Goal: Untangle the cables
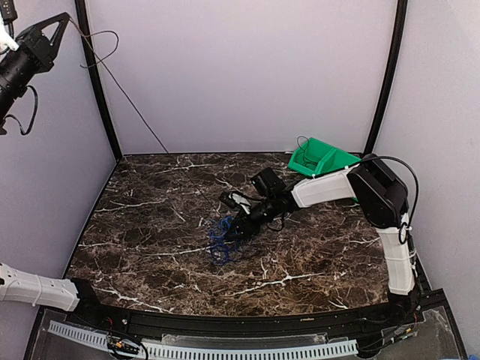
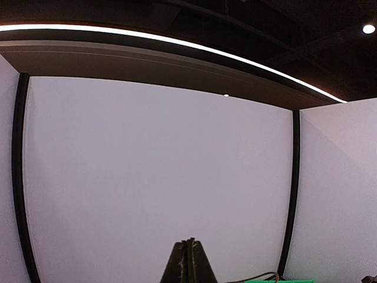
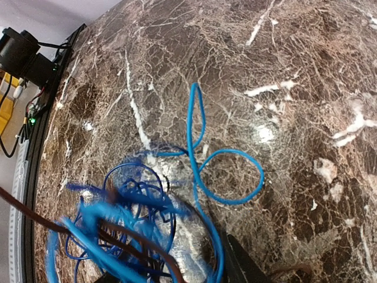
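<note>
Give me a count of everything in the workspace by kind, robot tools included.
tools: 2, left tool and right tool
green bin: 1
blue cable tangle: 1
taut dark cable: 1
Total: 5

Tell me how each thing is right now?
Blue cables, tangled in a clump on the table.
Black cable, stretched tight from the clump to the left gripper.
Left gripper, raised high, jaws shut on the black cable.
Right gripper, down at the clump, jaws unclear.
Green bin, upright.
</note>
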{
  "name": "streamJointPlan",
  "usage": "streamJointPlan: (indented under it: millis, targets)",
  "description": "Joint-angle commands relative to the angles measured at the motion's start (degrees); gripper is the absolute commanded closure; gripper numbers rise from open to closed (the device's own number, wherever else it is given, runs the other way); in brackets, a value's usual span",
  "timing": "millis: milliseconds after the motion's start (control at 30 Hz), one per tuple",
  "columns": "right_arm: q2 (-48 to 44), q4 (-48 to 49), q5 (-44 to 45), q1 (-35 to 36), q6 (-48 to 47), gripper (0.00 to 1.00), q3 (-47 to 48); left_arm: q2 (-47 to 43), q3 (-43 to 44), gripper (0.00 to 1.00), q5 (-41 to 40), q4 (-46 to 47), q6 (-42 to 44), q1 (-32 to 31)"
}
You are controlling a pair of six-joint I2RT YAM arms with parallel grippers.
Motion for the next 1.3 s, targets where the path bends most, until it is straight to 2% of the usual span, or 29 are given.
streamJointPlan:
  millis: [0, 133, 300, 533, 733, 900, 1067, 1267]
  targets:
    - [1.2, -3.0, 2.9, 0.0, -0.5, 0.57, 0.0, -2.2, -3.3, 1.0, -3.7, 7.0, 1.4, 0.0]
    - [0.6, -3.8, 4.1, 0.0, -1.9, 0.57, 0.2, -3.3, -9.4, 1.0, -5.6, 6.5, -0.6, -0.1]
    - [-1.6, -6.7, 5.9, 0.0, -6.0, 0.56, 1.0, -6.1, -22.1, 1.0, -6.7, 7.3, -5.1, -0.1]
    - [-8.2, -13.6, 11.9, 0.0, -16.6, 0.4, 1.8, -7.3, -37.5, 1.0, -7.9, 7.2, -12.0, -0.1]
    - [-12.2, -15.6, 17.2, 0.0, -19.4, 0.39, 3.3, -3.3, -43.7, 1.0, -15.4, -0.6, -13.9, 0.7]
    - [-11.6, -16.9, 14.8, 0.4, -19.5, 0.4, 6.8, -1.7, -48.2, 1.0, -13.2, -1.7, -17.4, 1.5]
    - [-6.0, -22.1, 10.5, 2.7, -17.1, 0.4, 15.1, -2.5, -51.3, 1.0, -11.7, 1.7, -19.3, 1.6]
    - [-2.1, -23.6, 8.1, 6.8, -17.5, 0.39, 17.2, -3.0, -52.3, 1.0, -10.2, 1.7, -20.7, 1.7]
